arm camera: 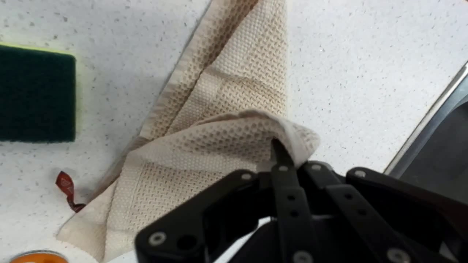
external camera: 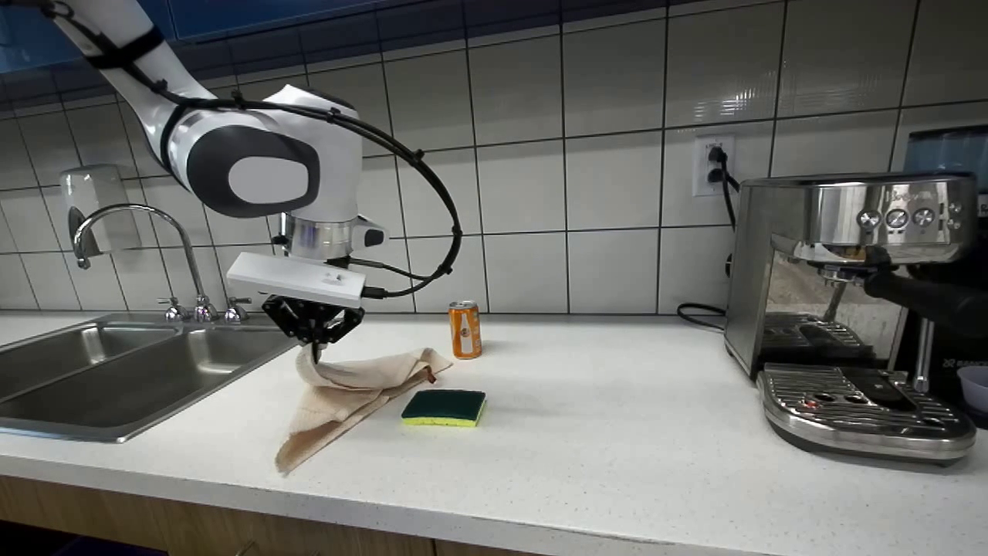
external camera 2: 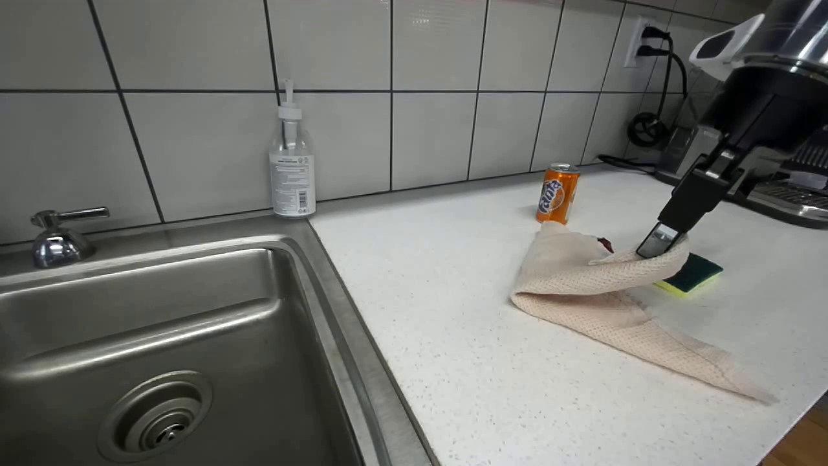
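Cloth (external camera 2: 582, 275) is pale pinkish beige, of coarse honeycomb weave with smoother woven bands legible in the wrist view. It is found rumpled and doubled over on itself, one long tapering end laid toward the front edge of the bench (external camera: 617, 432), another corner pointing toward an orange can (external camera: 465, 330), which stands upright close by. A small dark-red tab (arm camera: 66, 188) meets the edge of the fabric; whether it is sewn on cannot be determined. Fingers (external camera 2: 658, 241) point downward and are clamped together on a fold of the cloth; the pinched portion stands raised in both exterior views, while most of the remainder rests on the bench. Fabric curls around the finger ends, concealing them in the wrist view, and a short flap protrudes past them on the side facing the sink (external camera 2: 356, 362). The bulk of the cloth lies on the opposite side of the fingers, toward a sponge (external camera: 444, 405). That sponge, dark green above and yellow beneath, lies flat just beside the cloth, with a strip of bench showing between the two.
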Controlling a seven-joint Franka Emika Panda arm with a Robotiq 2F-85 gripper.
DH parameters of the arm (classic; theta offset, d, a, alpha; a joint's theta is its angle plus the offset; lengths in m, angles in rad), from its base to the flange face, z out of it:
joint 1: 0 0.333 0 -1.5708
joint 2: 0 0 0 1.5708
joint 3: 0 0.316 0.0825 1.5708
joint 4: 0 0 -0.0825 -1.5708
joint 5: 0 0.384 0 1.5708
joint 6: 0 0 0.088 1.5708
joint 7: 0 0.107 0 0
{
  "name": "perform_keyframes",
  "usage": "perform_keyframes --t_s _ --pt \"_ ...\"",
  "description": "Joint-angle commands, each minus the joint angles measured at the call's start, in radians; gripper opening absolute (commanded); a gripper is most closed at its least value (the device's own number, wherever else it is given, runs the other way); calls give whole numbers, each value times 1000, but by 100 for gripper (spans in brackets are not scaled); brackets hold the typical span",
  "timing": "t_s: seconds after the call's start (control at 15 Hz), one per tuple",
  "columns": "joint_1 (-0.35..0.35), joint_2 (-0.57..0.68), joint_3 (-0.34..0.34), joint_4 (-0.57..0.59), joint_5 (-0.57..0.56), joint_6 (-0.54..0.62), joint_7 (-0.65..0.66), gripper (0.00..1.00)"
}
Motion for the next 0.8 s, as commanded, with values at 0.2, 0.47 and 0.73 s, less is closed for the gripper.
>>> perform_keyframes --t_s 0.2,0.47,0.73 --pt "27 -68 -33 -42 -36 -11 -6 56" --pt "35 -74 -42 -38 -34 -11 0 86" --pt "40 -70 -45 -32 -34 -9 5 100"
